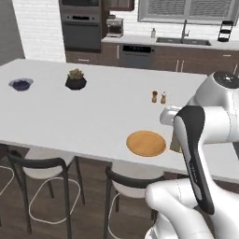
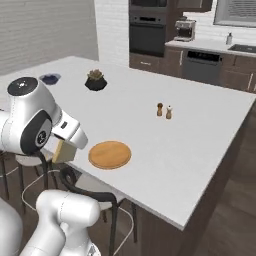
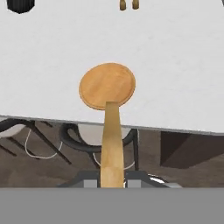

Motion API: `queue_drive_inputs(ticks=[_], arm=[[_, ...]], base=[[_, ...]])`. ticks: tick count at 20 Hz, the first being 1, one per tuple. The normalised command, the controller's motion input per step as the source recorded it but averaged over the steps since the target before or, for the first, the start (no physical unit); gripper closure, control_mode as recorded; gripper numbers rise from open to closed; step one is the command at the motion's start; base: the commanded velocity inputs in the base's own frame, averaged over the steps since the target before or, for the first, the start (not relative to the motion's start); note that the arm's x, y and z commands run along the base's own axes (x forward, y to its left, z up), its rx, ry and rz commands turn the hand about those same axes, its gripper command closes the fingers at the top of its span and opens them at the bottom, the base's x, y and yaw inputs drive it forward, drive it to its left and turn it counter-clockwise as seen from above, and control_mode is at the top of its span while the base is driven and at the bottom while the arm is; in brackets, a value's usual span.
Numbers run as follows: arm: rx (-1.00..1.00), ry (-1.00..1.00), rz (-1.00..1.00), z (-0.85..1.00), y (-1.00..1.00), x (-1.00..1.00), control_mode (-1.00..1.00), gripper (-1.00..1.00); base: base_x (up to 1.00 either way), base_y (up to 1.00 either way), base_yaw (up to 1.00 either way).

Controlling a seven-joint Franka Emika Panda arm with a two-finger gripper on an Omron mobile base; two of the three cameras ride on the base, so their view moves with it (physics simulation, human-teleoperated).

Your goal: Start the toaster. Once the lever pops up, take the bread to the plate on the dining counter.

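The hand (image 3: 112,181) grips the bread (image 3: 111,140) edge-on — its long axis points toward 12 o'clock, straight at the plate (image 3: 107,85) on the surface (image 3: 175,65) ahead.

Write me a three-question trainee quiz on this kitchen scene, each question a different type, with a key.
1. True or false: the bread already lies flat on the plate.
2. Multiple choice: what stands beyond the plate on the dining counter? A) two small shakers B) a kettle C) a toaster
3. Fill in: the gripper is shut on the ____.

Key:
1. False; the slice is held edge-on, short of the plate.
2. A; the shakers.
3. bread
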Motion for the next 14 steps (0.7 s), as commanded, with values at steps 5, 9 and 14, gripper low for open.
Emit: queue_drive_inputs(ticks=[5,9,14], arm=[[0.0,0.0,0.0,0.0,0.0,0.0,1.0,1.0],[0.0,0.0,0.0,0.0,0.0,0.0,1.0,1.0],[0.0,0.0,-0.15,-0.11,0.27,0.17,-1.0,1.0]], base=[[0.25,0.71,-0.62],[0.47,0.64,-0.53],[0.15,0.26,-0.18]])
